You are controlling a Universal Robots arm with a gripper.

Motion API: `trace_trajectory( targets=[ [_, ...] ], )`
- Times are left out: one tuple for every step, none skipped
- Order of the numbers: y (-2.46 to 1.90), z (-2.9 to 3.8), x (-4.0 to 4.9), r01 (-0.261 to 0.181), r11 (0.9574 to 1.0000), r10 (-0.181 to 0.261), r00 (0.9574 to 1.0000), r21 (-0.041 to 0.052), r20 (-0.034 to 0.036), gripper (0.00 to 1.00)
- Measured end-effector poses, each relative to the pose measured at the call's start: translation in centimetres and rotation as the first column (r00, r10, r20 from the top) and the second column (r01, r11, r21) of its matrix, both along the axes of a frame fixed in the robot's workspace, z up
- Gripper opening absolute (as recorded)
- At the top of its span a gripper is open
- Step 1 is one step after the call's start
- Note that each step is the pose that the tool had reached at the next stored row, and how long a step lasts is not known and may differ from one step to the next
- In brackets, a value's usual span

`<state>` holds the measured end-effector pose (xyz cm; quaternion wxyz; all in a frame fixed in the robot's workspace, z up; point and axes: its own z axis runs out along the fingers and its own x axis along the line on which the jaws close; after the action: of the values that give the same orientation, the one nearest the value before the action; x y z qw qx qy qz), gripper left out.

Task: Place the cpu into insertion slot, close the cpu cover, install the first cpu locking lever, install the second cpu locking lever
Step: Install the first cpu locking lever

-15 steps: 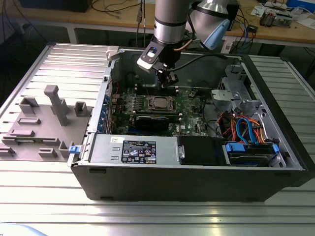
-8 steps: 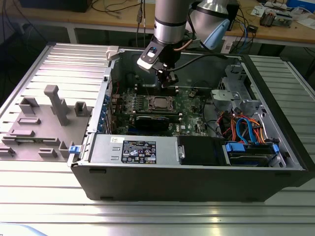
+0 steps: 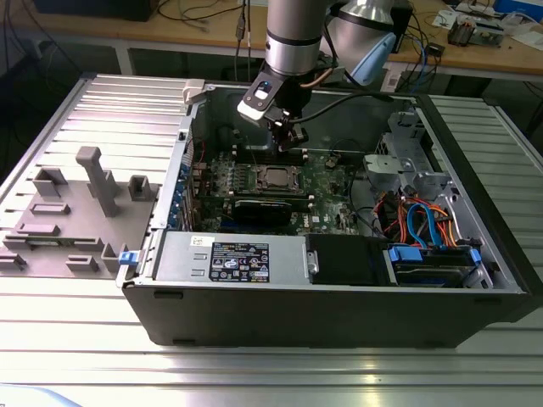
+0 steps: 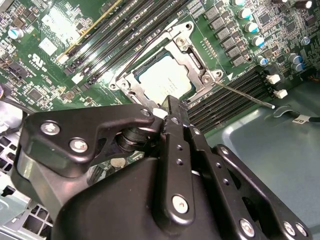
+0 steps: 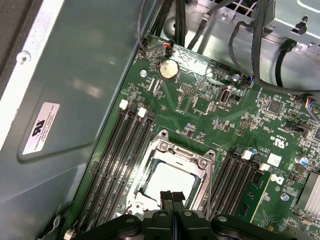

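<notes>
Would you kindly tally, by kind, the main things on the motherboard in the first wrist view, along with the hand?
cpu: 1
cpu cover: 1
memory-slot banks: 2
coin cell battery: 1
hand: 1
Total: 6
</notes>
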<state>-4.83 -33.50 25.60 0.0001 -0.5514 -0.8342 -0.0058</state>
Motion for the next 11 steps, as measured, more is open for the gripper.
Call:
trace_trajectory(
  targets=[
    [0.00,0.00,0.00,-0.001,1.0000,0.001,1.0000,0.0001,0.0000,0.11],
    [0.00,0.00,0.00,-0.002,1.0000,0.002,1.0000,0.0000,0.0001,0.11],
    [0.00,0.00,0.00,-0.002,1.0000,0.002,1.0000,0.0000,0.0000,0.11],
    [0.00,0.00,0.00,-0.002,1.0000,0.002,1.0000,0.0000,0.0001,0.11],
    [0.00,0.00,0.00,-0.002,1.0000,0.002,1.0000,0.0000,0.0000,0.11],
    [0.00,0.00,0.00,-0.002,1.0000,0.002,1.0000,0.0000,0.0001,0.11],
    [0.00,0.00,0.00,-0.002,1.0000,0.002,1.0000,0.0000,0.0000,0.11],
    [0.00,0.00,0.00,-0.003,1.0000,0.003,1.0000,0.0001,0.0000,0.11],
    [0.00,0.00,0.00,-0.003,1.0000,0.003,1.0000,0.0000,0.0000,0.11],
    [0.00,0.00,0.00,-0.003,1.0000,0.003,1.0000,0.0001,0.0000,0.11],
    [0.00,0.00,0.00,-0.003,1.0000,0.003,1.0000,0.0000,0.0000,0.11]
  ],
)
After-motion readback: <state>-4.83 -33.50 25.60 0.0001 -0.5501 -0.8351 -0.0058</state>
